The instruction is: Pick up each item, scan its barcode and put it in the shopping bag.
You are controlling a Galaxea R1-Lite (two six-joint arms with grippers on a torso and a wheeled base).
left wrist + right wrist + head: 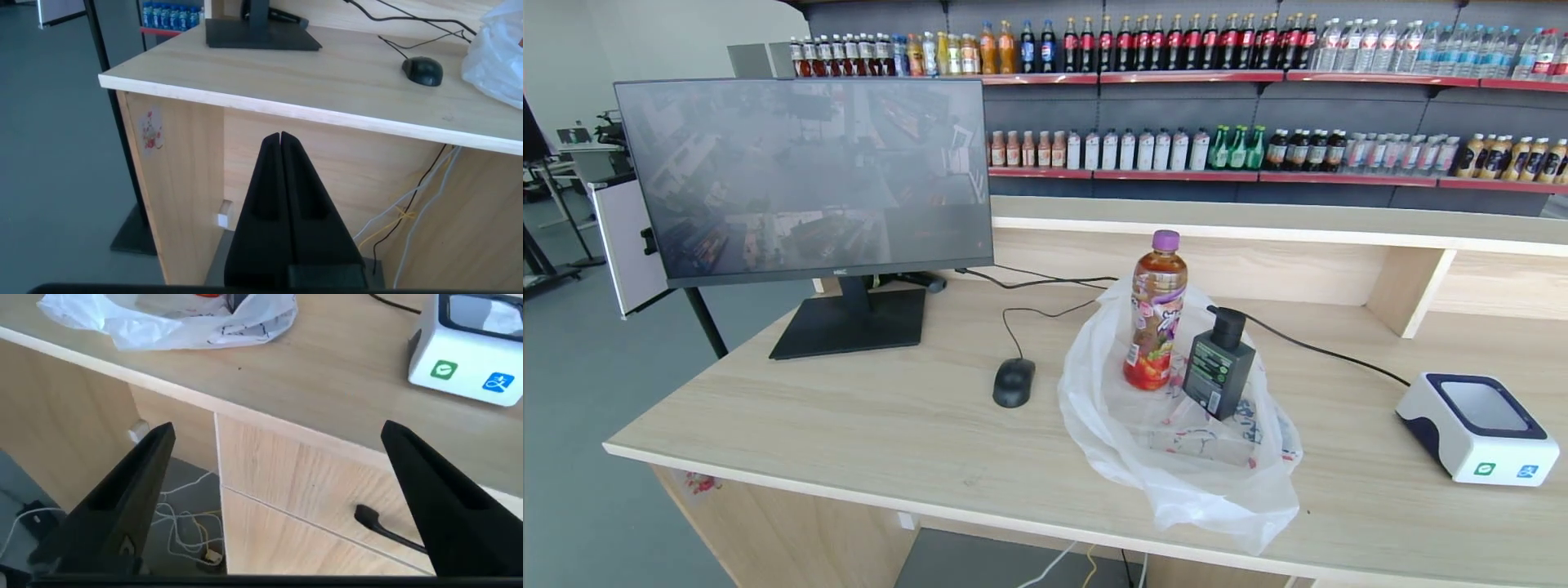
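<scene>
The left pincer [281, 135] is pressed fully closed on nothing and the right pincer [278, 426] gapes wide and empty, both at about the height of the surface [890, 416]. At the head view's centre, a juice bottle [1156, 310] and a dark pump bottle [1218, 363] stand upright within the slumped-open shopping bag [1176, 457]. The scanner [1476, 425] sits well apart at lower right with bare wood between, and the mouse [1014, 381] lies near the bag's left side.

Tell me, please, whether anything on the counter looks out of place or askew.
Not really; the pump bottle looks upright, sitting on the crumpled bag beside the upright juice bottle. Nothing looks spilled or damaged.
</scene>
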